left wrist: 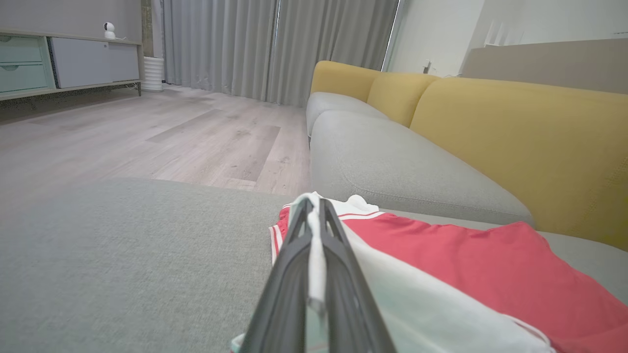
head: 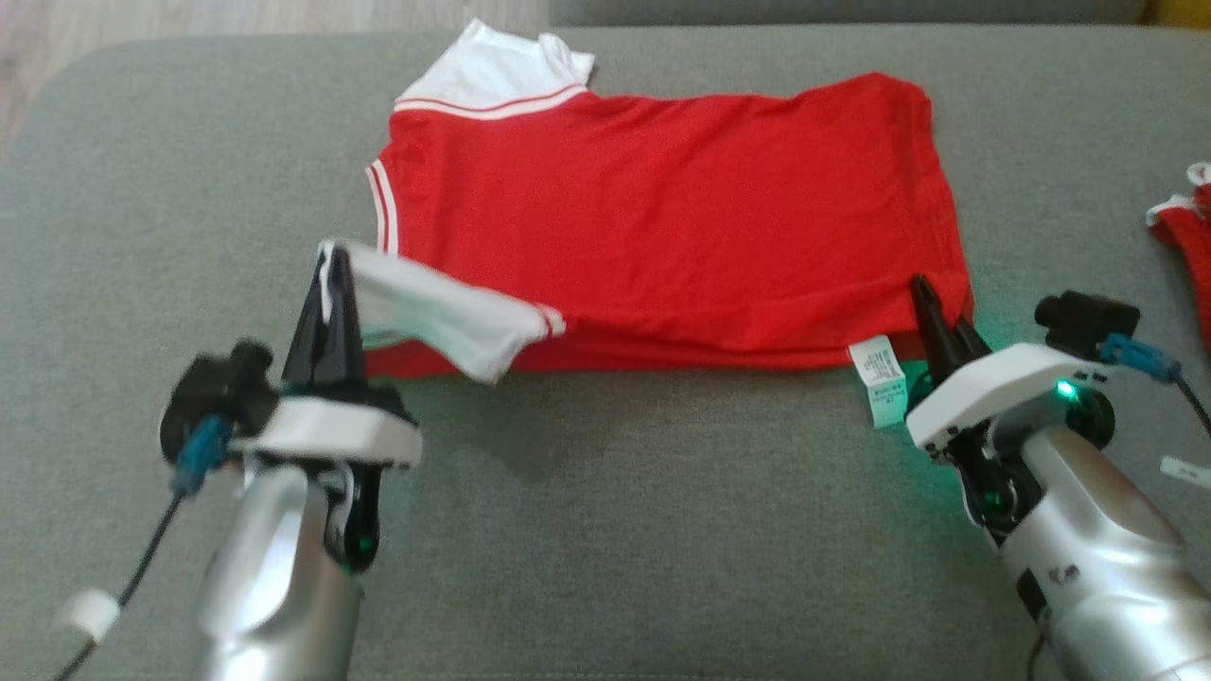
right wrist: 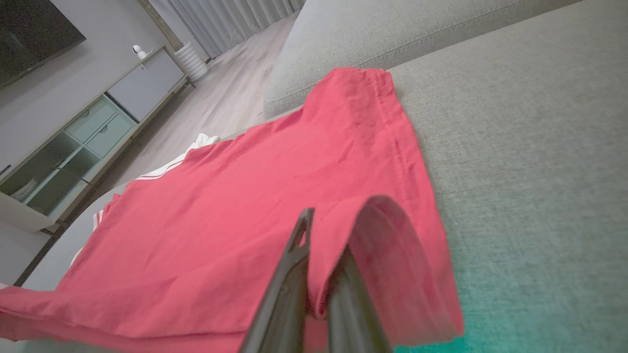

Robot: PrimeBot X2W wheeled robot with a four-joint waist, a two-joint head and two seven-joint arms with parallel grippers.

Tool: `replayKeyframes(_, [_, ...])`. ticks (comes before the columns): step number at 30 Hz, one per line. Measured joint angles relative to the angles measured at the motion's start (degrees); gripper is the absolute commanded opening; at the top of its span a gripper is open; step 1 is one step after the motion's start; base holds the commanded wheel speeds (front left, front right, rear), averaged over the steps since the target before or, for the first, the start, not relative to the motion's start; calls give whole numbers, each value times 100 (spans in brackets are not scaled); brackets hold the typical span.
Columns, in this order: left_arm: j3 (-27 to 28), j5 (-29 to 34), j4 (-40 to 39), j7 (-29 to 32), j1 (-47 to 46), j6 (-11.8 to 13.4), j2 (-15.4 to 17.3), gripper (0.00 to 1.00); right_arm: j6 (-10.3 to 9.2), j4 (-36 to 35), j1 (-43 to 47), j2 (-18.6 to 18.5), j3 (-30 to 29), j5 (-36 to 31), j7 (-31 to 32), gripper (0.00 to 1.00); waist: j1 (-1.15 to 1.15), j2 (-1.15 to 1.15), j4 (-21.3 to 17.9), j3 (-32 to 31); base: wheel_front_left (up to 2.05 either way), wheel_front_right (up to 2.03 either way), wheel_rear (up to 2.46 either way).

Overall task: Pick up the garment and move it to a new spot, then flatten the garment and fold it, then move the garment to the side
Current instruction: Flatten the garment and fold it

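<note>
The garment (head: 662,218) is a red T-shirt with white sleeves and red-striped cuffs, spread on the grey cushion (head: 615,530). My left gripper (head: 328,274) is shut on the near white sleeve (head: 445,317), lifting it off the cushion. In the left wrist view white cloth (left wrist: 316,255) is pinched between the dark fingers. My right gripper (head: 932,312) is shut on the shirt's near hem corner by the white care label (head: 878,378). The right wrist view shows red cloth (right wrist: 382,245) draped over and clamped between the fingers.
Another red and white piece of clothing (head: 1187,236) lies at the right edge of the cushion. A yellow-backed sofa (left wrist: 515,127) stands beyond the cushion. Wooden floor (left wrist: 147,132) and a low cabinet (left wrist: 73,63) lie to the left. The near half of the cushion is bare.
</note>
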Motion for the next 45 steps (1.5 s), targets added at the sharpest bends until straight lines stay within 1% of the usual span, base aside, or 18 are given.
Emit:
replayKeyframes(5, [-116, 49, 563, -1, -543, -33, -24, 0, 0, 260, -246, 159, 68, -15, -1, 0, -1, 0, -54, 176, 0, 0, 0])
replayKeyframes(10, [-15, 101, 951, -1, -815, -52, -18, 0, 0, 621, -427, 235, -13, -68, -155, 0, -1, 0, -152, 269, 0, 0, 0])
replayKeyframes(18, [157, 250, 1159, -1, -914, -76, -4, 0, 0, 799, -555, 397, -202, -73, -320, 0, -2, 0, -250, 332, 0, 0, 0])
replayKeyframes(24, [253, 333, 1173, -1, -928, -76, -5, 0, 0, 925, -743, 512, -319, -296, -404, 0, -2, 0, -236, 406, 0, 0, 0])
replayKeyframes(28, [259, 352, 1180, -1, -930, -76, -12, 0, 0, 881, -885, 542, -621, -530, -413, 0, -2, 0, -211, 444, 0, 0, 0])
replayKeyframes(29, [260, 352, 1198, -1, -934, -76, -13, 0, 0, 853, -899, 561, -682, -612, -413, 43, -2, 0, -205, 451, 0, 0, 0])
replayKeyframes(30, [261, 352, 1244, -1, -942, -76, -18, 18, 0, 818, -899, 589, -746, -700, -413, 100, -2, 0, -202, 453, 0, 0, 0])
replayKeyframes(31, [263, 352, 1324, 0, -952, -76, -19, 66, 0, 804, -896, 634, -821, -770, -413, 100, -2, 0, -199, 451, 0, 0, 0])
replayKeyframes(32, [266, 350, 1395, -1, -952, -76, -23, 100, 0, 793, -890, 667, -865, -828, -413, 100, -2, 0, -196, 447, 0, 0, 0])
replayKeyframes(36, [350, 352, 1449, 0, -927, -64, -34, 100, 0, 637, -842, 679, -1183, -1221, -413, 100, -2, 0, -192, 399, 0, 0, 0])
replayKeyframes(39, [433, 403, 1332, -1, -765, 24, -34, 100, 0, 437, -694, 667, -1529, -1627, -414, 100, -2, 0, -195, 316, 0, 0, 0])
replayKeyframes(41, [436, 461, 1272, 0, -540, 187, -40, 100, 0, 247, -472, 649, -1733, -2057, -415, 100, -2, 0, -196, 242, 0, 0, 0])
replayKeyframes(45, [341, 598, 1072, 0, 38, 466, -38, 100, 0, -270, 163, 686, -2384, -2904, -421, 100, -2, 0, -192, 50, 0, 0, 0])
